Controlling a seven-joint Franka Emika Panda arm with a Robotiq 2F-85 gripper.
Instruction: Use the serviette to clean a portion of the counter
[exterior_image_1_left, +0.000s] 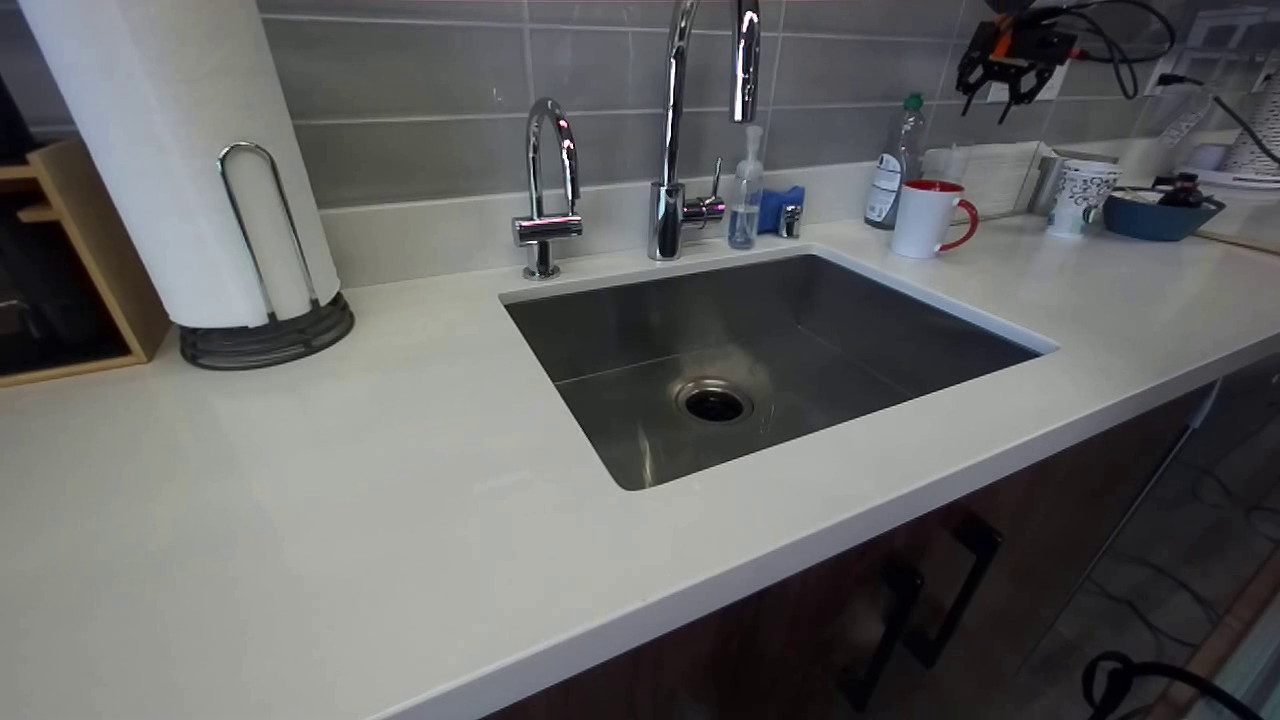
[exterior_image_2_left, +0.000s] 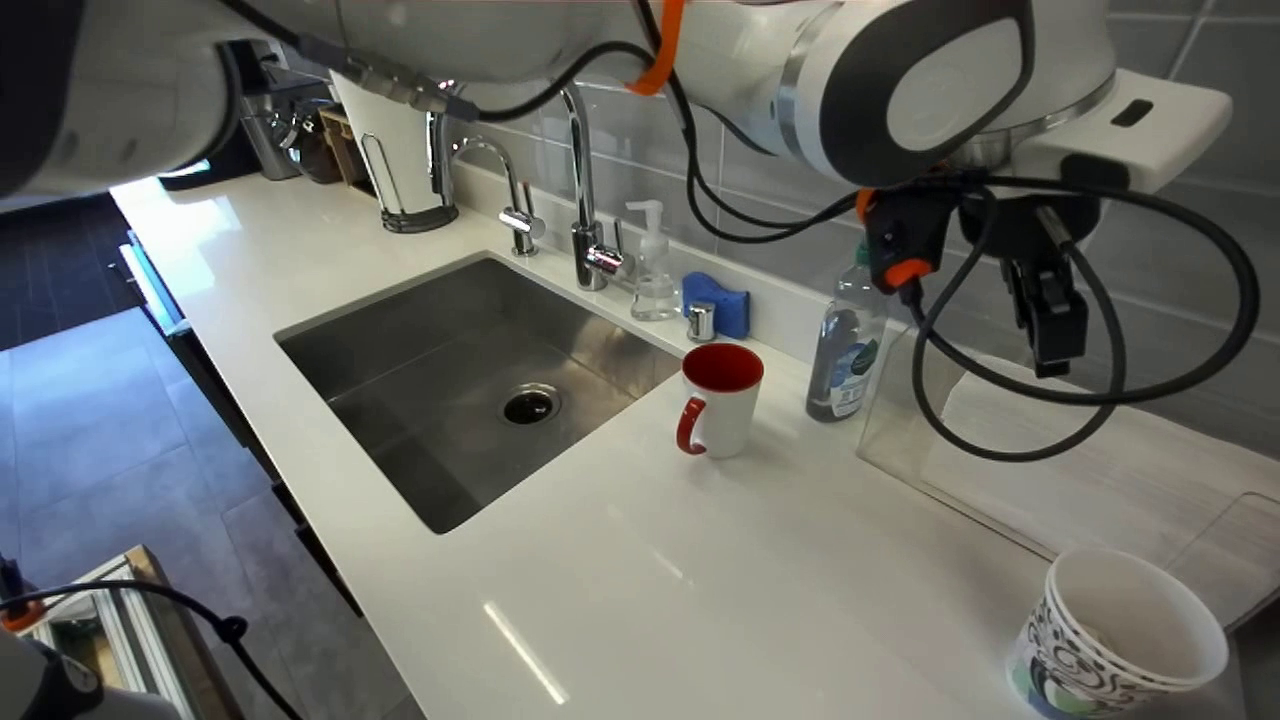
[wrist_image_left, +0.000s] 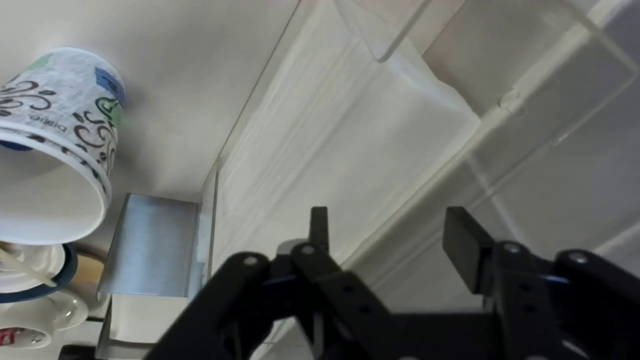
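In the wrist view, you are holding the gripper (wrist_image_left: 387, 222) above the clear holder (wrist_image_left: 382, 59), its two fingers standing well apart — and the white serviettes (wrist_image_left: 320, 150) are lying stacked inside the holder, showing partly between the fingertips. Patterned paper cups (wrist_image_left: 65, 100) are nesting near the holder. In an exterior view, a soap bottle (exterior_image_2_left: 850, 350) is standing just beside the holder, a red-and-white mug (exterior_image_2_left: 735, 418) is sitting between the holder and the sink (exterior_image_2_left: 430, 400), and the counter (exterior_image_2_left: 650, 620) is spreading beneath the holder and around the sink. In an exterior view, the gripper is hanging over the holder — not touching it — while a paper towel roll (exterior_image_1_left: 180, 170) is standing past the sink, well apart from the holder.
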